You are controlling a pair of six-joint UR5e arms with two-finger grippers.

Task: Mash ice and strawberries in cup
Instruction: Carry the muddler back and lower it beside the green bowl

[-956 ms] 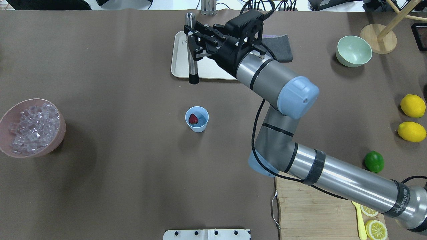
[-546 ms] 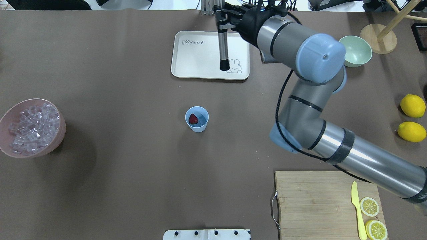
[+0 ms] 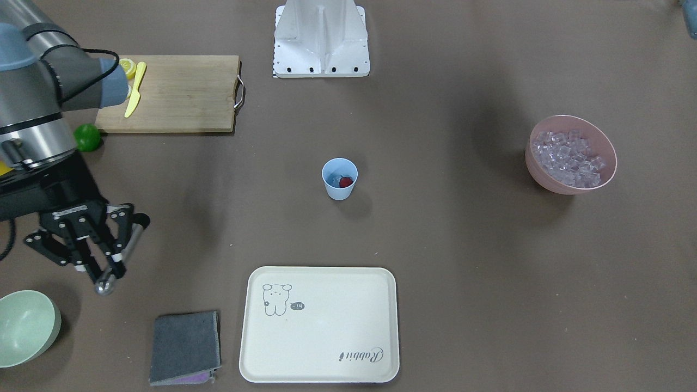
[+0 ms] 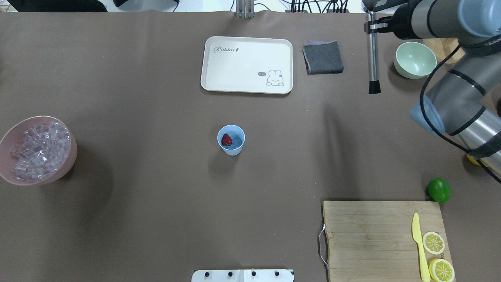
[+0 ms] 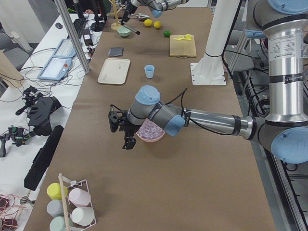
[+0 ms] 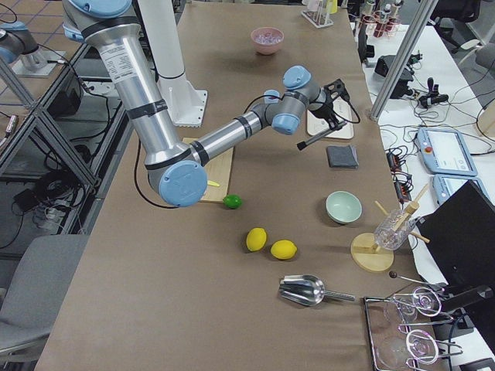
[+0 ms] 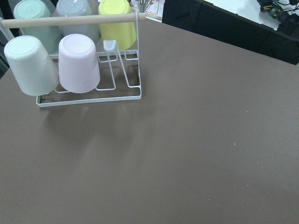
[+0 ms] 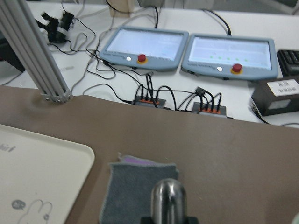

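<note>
Right gripper (image 4: 373,27) clamped on muddler (image 4: 372,58), beside green bowl (image 4: 415,59). Note strawberry (image 4: 226,140) in cup (image 4: 236,149). Your left gripper (image 5: 126,139): open, empty.

Muddler (image 4: 372,58): glossy polished metal shaft, matt blk tip. Cup (image 4: 236,151): smooth light-blue plastic. Ice (image 4: 39,150): clear, glassy. Table cover (image 4: 137,176): matt brown, paper-like. Board (image 4: 364,235), near right: bare wood w/ grain. Tray (image 4: 235,66): smooth cream plastic. Cloth (image 4: 323,57): grey fabric.
</note>
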